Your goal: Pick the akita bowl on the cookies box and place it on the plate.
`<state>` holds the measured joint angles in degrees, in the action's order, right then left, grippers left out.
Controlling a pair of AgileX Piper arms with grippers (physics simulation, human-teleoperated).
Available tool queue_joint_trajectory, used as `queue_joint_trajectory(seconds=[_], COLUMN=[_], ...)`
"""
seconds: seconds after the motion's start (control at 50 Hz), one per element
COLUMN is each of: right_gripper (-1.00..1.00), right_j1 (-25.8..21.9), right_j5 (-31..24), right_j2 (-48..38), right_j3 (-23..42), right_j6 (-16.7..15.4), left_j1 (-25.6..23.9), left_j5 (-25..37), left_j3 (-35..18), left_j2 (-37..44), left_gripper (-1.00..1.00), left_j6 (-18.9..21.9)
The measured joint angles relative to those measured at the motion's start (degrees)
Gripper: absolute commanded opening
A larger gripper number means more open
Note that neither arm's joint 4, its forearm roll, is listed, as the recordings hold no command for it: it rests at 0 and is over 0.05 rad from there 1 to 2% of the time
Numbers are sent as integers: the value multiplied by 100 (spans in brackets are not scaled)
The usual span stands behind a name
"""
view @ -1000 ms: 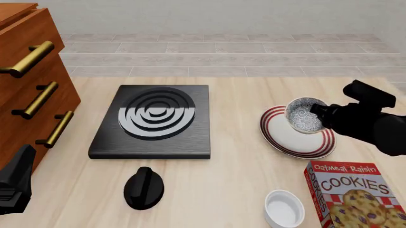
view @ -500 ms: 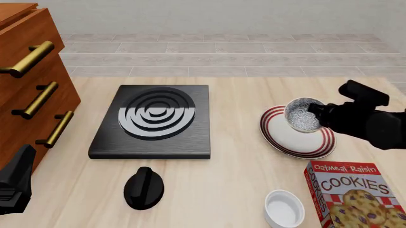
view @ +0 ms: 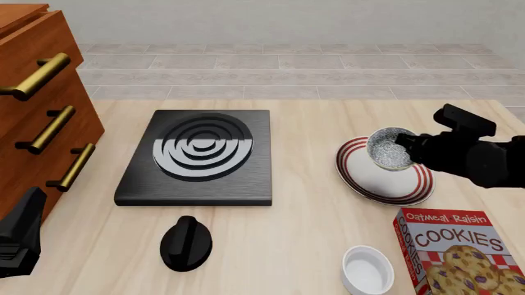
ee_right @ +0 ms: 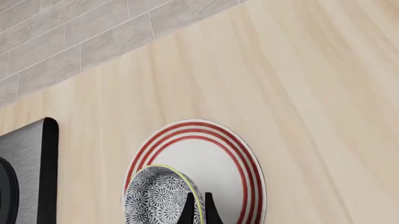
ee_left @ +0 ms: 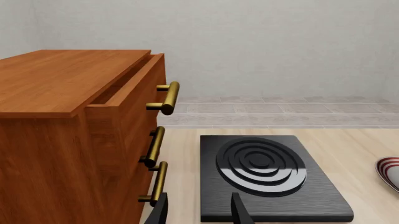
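Right gripper (ee_right: 197,207) apparently pinching akita bowl (ee_right: 159,198) rim

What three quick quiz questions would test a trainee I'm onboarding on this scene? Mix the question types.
1. True or false: the bowl is over the plate.
2. Which arm holds the bowl? A) left B) right C) neither
3. Fill in: the knob lies in front of the black ____.

Key:
1. True. In the front view it sits tilted above the plate; whether it touches cannot be told.
2. B. The right gripper has its jaws pinched on the bowl's rim; the left gripper is open near the drawers.
3. stove.
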<state>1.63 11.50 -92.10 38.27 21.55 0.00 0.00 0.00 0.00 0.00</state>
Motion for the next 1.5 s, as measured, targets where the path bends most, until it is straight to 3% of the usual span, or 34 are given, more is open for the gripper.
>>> queue_joint_trajectory(seconds=[0.76, 1.5], right_gripper=[-100, -100], right_j1=[46, 57], right_j5=[27, 438], right_j2=[-408, -728], right_j3=[252, 108], right_j6=[-94, 164], left_j1=[0, 0], left_j5=[0, 0], left_j3=[0, 0], left_j2=[0, 0], left_gripper=[100, 100], left_j6=[0, 0])
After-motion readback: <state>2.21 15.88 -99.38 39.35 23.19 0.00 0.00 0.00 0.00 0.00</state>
